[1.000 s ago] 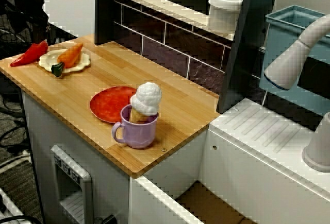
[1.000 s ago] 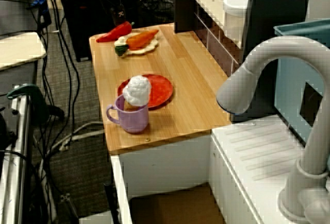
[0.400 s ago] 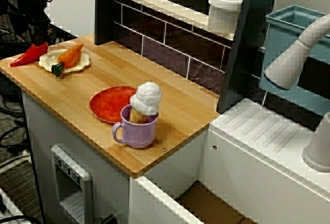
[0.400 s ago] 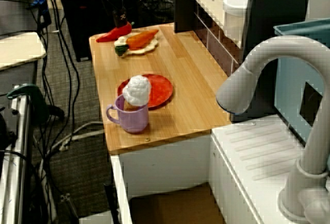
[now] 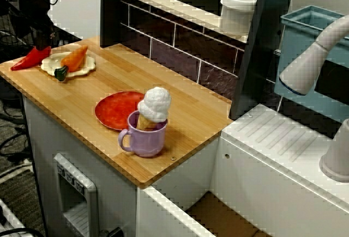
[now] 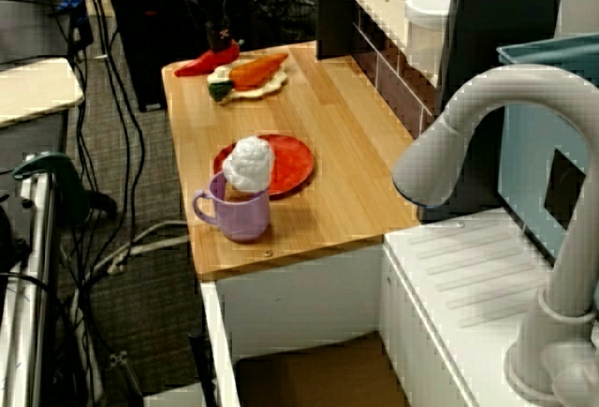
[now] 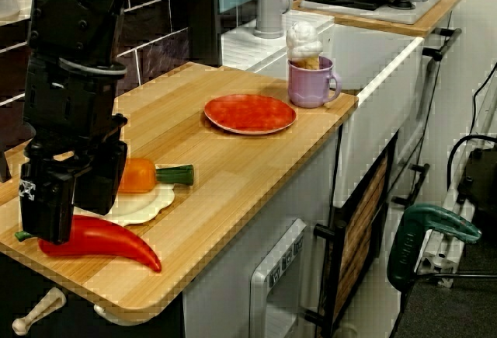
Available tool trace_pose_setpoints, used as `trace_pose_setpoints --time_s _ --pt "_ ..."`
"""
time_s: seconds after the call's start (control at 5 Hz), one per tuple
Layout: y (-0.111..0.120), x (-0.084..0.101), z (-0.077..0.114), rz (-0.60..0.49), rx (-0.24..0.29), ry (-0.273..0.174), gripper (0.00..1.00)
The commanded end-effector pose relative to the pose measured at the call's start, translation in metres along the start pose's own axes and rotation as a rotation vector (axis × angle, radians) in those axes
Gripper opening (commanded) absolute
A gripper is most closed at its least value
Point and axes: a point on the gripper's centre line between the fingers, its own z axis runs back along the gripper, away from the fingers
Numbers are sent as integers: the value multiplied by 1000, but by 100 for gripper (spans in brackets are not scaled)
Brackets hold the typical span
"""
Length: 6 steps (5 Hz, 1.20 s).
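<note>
One long pale wooden counter (image 7: 233,175) carries everything here, with a dark tiled back wall and a shelf above it. In the view from the pepper end, the black robot arm comes down over the near left corner, and its black gripper (image 7: 71,217) stands upright there with the blocky fingers (image 7: 45,198) lowered onto the stalk end of a glossy red chilli pepper (image 7: 109,245). The tips of the fingers are hidden at the pepper, so I cannot tell whether they clamp it or not. The pepper lies flat on the counter, right at the corner, its pointed tip towards the front edge and its thick end just beside a cream scalloped plate (image 7: 144,206). A round flat red plate (image 7: 250,113) sits farther along, well apart from the gripper, and past it, near the other end of the counter, stands a lilac handled mug (image 7: 309,83). On the cream plate lies an orange toy carrot (image 7: 138,175), its green top pointing out over the rim. A white ice-cream scoop on a tan cone (image 7: 303,41) stands upright in the mug. The view from the front corner shows the same layout: the pepper (image 5: 32,57) at the far left corner under the gripper (image 5: 41,40), touching the cream plate (image 5: 79,71).
</note>
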Motion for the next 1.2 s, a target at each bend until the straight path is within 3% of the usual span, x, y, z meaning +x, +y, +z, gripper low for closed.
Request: trace_pose_setpoints --time_s 0.0,1.0 --pt "-11 -8 6 9 42 -13 100" --pt "-9 -6 5 8 31 3 100"
